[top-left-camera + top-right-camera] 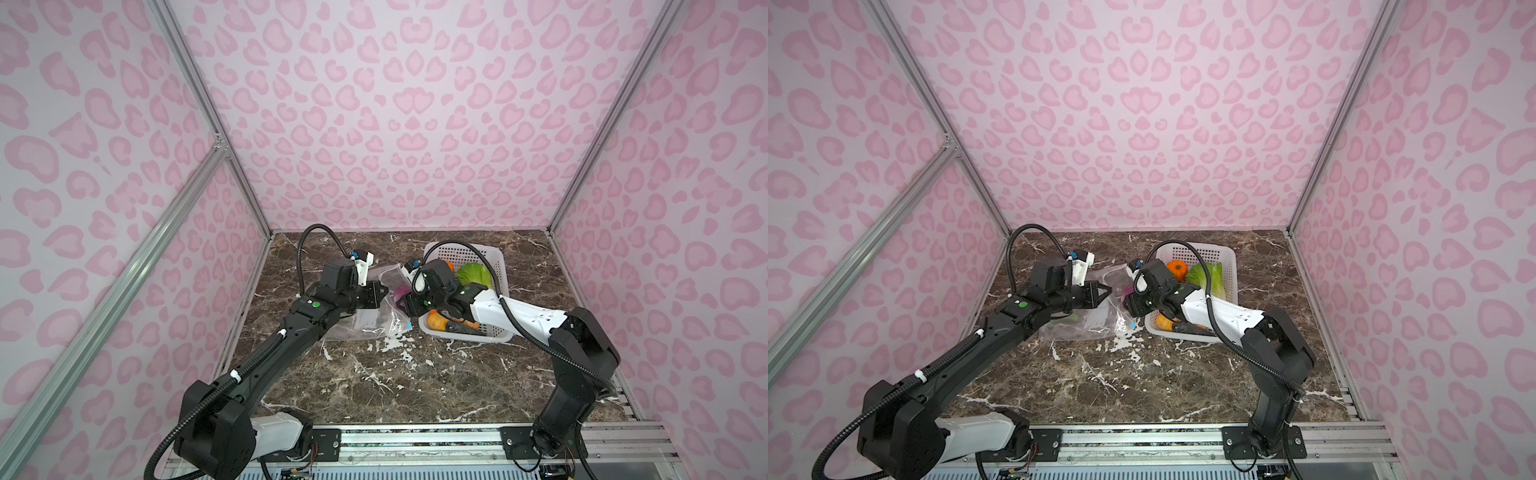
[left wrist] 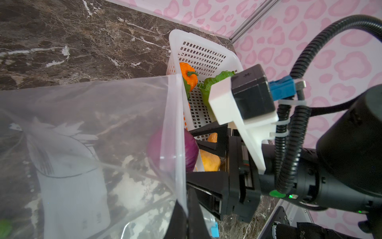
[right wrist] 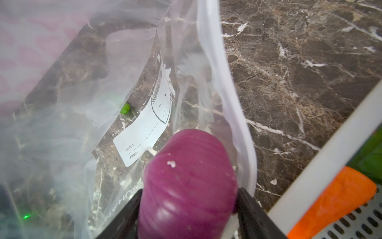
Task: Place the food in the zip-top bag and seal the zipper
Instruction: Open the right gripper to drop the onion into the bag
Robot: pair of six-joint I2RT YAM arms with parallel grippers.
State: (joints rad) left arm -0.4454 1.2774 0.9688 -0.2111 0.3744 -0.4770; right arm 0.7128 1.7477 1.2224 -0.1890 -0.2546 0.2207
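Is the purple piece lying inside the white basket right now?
No, the purple piece sits in the right gripper at the zip-top bag's open mouth, outside the white basket.

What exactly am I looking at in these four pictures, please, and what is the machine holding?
Two robot arms work over a marble table. Two pictures look down from overhead; the other two come from cameras on the arms' wrists. On the table rest a clear plastic bag and a white basket holding toy vegetables, including a pumpkin and a cabbage. The left arm pinches the bag's open edge in its closed jaws. The right arm holds a purple onion between its jaws at the bag's mouth.
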